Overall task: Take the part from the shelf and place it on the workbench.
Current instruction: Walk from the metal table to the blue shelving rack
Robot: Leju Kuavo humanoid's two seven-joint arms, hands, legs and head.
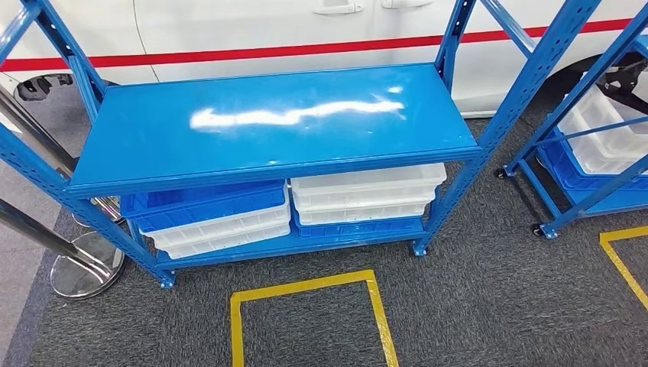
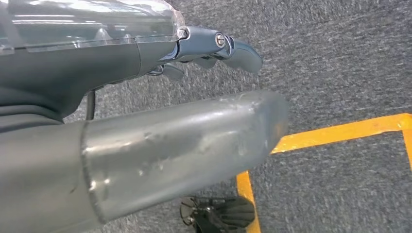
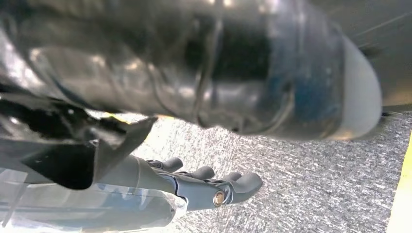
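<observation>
Left hand (image 2: 121,58) and right hand (image 3: 194,187) hang loosely spread, empty, above carpet (image 2: 340,48); where the part lies on the blue shelf (image 1: 267,145) I cannot tell, perhaps in its lower bins (image 1: 367,191), so I leave weight and grip unjudged.

Bright, even overhead light; a long white glare streak lies across the blue shelf (image 1: 275,122) top. Shadows under the shelf are soft on the carpet (image 1: 474,290). The head view is sharp, its uprights bowed at the edges. The left thumb (image 2: 184,145) looms blurred, with dull highlights; the right thumb (image 3: 218,63) is smeared and dark.
</observation>
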